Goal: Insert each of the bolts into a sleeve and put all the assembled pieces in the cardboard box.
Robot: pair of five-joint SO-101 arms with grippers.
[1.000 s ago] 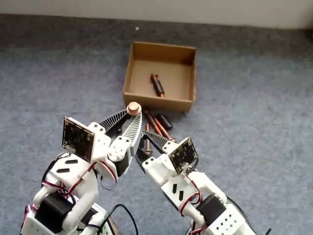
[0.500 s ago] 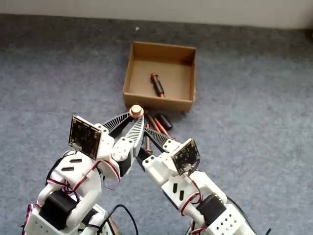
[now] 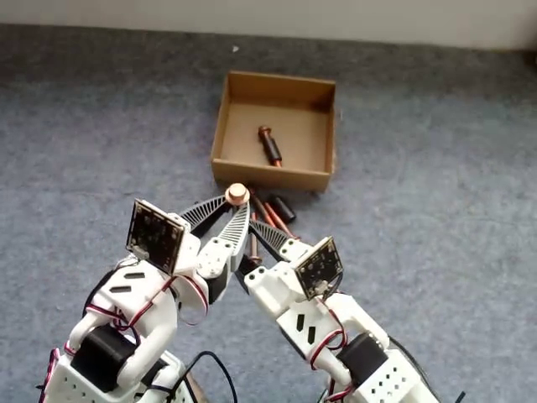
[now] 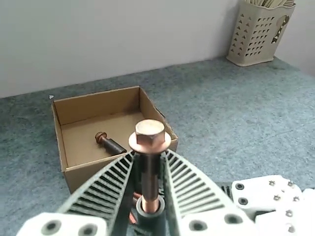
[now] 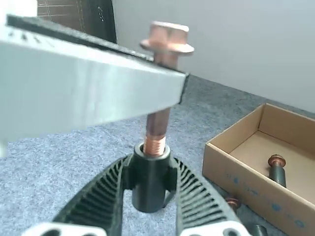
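My left gripper (image 4: pixel 147 169) is shut on a copper bolt (image 4: pixel 149 147), held upright with its hex head on top (image 3: pixel 237 194). The bolt's threaded tip stands in the mouth of a black sleeve (image 5: pixel 150 179). My right gripper (image 5: pixel 149 194) is shut on that sleeve, just below the left one. Both sit in front of the cardboard box (image 3: pixel 226 126), which holds one assembled bolt and sleeve (image 3: pixel 269 146). Loose copper bolts (image 3: pixel 274 217) and a black sleeve (image 3: pixel 279 205) lie on the carpet by the box's near wall.
Grey carpet (image 3: pixel 436 193) covers the floor around the box, with open room to the left and right. A beige perforated basket (image 4: pixel 260 30) stands against the far wall.
The left gripper has carried the bolt a little toward the right arm and down, bringing it over the sleeve. The right arm has hardly moved.
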